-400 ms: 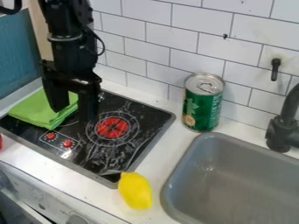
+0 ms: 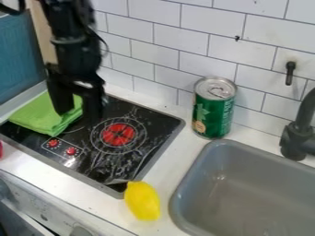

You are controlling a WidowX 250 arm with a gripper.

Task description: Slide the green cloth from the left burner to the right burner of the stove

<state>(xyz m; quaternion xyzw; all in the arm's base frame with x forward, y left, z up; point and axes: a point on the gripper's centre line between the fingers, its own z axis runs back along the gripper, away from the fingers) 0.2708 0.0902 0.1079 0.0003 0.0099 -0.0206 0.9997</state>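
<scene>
The black gripper (image 2: 77, 110) hangs over the back left of the stove top (image 2: 138, 159), open, its two fingers apart. A folded green cloth (image 2: 38, 115) lies on the stove's left corner, partly behind the left finger; whether they touch I cannot tell. To the right of the gripper is the printed red burner ring (image 2: 119, 134). A yellow lemon (image 2: 142, 201) lies on the white counter at the stove's front right corner. Upright between stove and sink is a green can (image 2: 213, 110) with a silver top.
At the right is a grey sink (image 2: 246, 184), with a black faucet (image 2: 298, 138) at its back edge. White wall tiles (image 2: 203, 23) rise behind the counter. Part of a red object (image 2: 1, 150) shows at the left edge.
The gripper has moved very slightly, at the same height, and is still open. The cloth, can and lemon have stayed in place.
</scene>
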